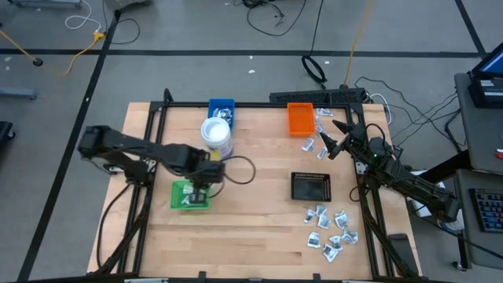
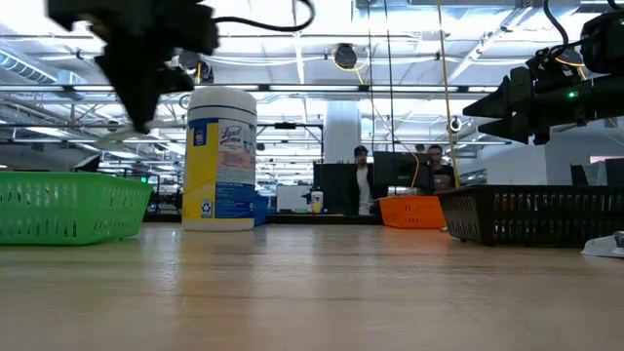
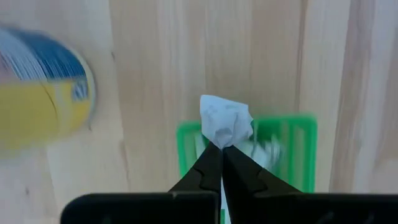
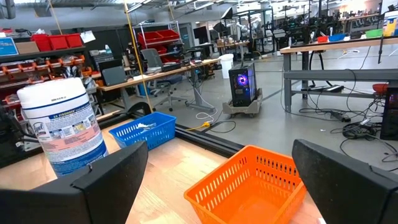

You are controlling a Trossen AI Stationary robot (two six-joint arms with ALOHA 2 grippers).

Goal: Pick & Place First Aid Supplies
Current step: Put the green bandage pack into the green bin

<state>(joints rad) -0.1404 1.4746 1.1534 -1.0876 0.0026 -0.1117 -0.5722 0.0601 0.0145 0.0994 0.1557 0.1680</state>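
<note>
Crumpled white packet [image 3: 226, 121] pinched in closed left gripper [image 3: 222, 149] above green mesh tray [image 3: 298, 134]. Right gripper [image 1: 331, 137] spread wide, empty, near orange tray [image 1: 299, 118]. Pale wood table [image 1: 251, 212].

Overhead camera: looks straight down on the whole wooden table [image 1: 251, 220] and both arms, from well above, with floor on all sides. Low camera: sits at table-top height, facing level across the boards into the room; the white tub [image 2: 220, 158] stands at 9 o'clock, the black tray [image 2: 531, 214] at 3 o'clock. Left wrist camera: points straight down, close above the green tray [image 3: 305, 149], which the overhead view shows at 8 o'clock of the table's centre [image 1: 191, 196]. Right wrist camera: faces nearly level across the table's far edge into the room, close behind the orange tray [image 4: 245, 183]; it shares the tub [image 4: 61, 124] and blue tray [image 4: 144, 130] with the overhead view.
</note>
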